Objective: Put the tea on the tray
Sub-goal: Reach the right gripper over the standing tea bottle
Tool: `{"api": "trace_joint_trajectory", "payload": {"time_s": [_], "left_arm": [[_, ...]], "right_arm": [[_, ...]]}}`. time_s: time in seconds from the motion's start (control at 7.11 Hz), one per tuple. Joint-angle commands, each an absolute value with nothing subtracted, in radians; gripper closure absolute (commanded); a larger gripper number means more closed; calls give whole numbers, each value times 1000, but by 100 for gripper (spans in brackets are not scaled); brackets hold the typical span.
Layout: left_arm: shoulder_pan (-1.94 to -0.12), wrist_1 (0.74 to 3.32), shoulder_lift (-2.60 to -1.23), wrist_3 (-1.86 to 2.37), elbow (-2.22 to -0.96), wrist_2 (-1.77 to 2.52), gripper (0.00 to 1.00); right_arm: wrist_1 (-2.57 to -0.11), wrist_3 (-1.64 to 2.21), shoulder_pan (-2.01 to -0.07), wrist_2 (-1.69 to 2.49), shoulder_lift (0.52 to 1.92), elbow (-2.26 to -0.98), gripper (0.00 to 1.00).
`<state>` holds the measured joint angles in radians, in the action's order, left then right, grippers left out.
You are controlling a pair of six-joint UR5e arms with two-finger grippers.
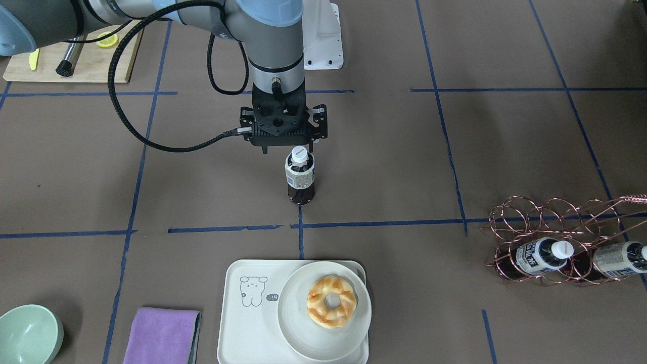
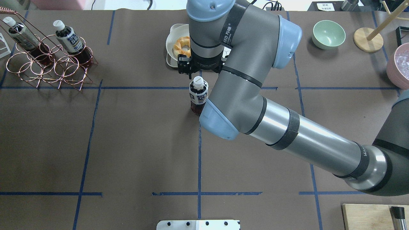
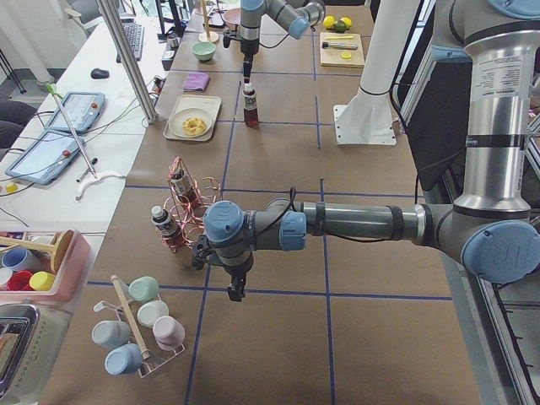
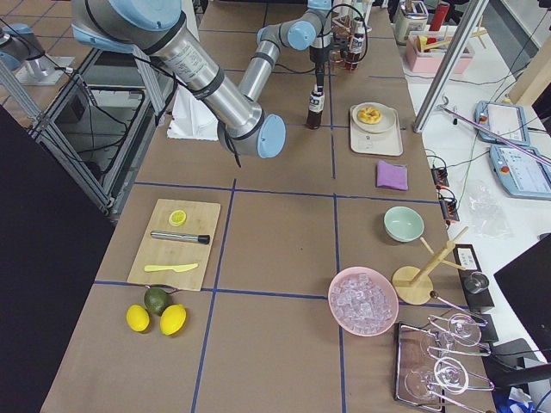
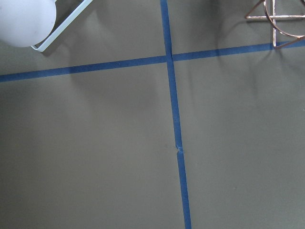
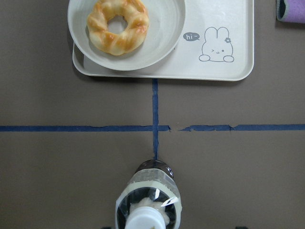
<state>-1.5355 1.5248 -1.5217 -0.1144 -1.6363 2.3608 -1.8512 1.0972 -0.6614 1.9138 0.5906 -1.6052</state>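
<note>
The tea (image 1: 299, 174) is a small bottle of dark liquid with a white cap. It stands upright on the brown table, also in the overhead view (image 2: 198, 95) and at the bottom of the right wrist view (image 6: 147, 205). My right gripper (image 1: 288, 148) hangs just above its cap, fingers spread to either side, open and holding nothing. The cream tray (image 1: 237, 323) with the animal drawing lies beyond the bottle (image 6: 228, 62) and bears a round plate (image 1: 303, 338) with a doughnut (image 1: 331, 301). My left gripper (image 3: 234, 288) shows only in the left side view, beside the wire rack; it is open.
A copper wire rack (image 1: 551, 222) holds two more tea bottles (image 1: 543, 253). A purple cloth (image 1: 162, 336) and a green bowl (image 1: 28, 336) lie beside the tray. A wooden board (image 1: 91, 63) with a knife sits near the robot's base.
</note>
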Motion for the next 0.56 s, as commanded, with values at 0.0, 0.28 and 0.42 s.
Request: {"api": "trace_joint_trajectory", "payload": {"time_s": [0.0,0.28,0.42], "left_arm": [[-1536,1525,-1522,-115,-1637,2361,0],[-1536,1525,-1522,-114,-1637,2362,0],[-1536,1525,-1522,-114,-1637,2361,0]], "right_arm": [[-1850,1098,-646,1902,557,-1559,13],[-1851,1097,-638,1902,528,-1516,26],[-1852,1097,-638,1902,532,-1516,30]]}}
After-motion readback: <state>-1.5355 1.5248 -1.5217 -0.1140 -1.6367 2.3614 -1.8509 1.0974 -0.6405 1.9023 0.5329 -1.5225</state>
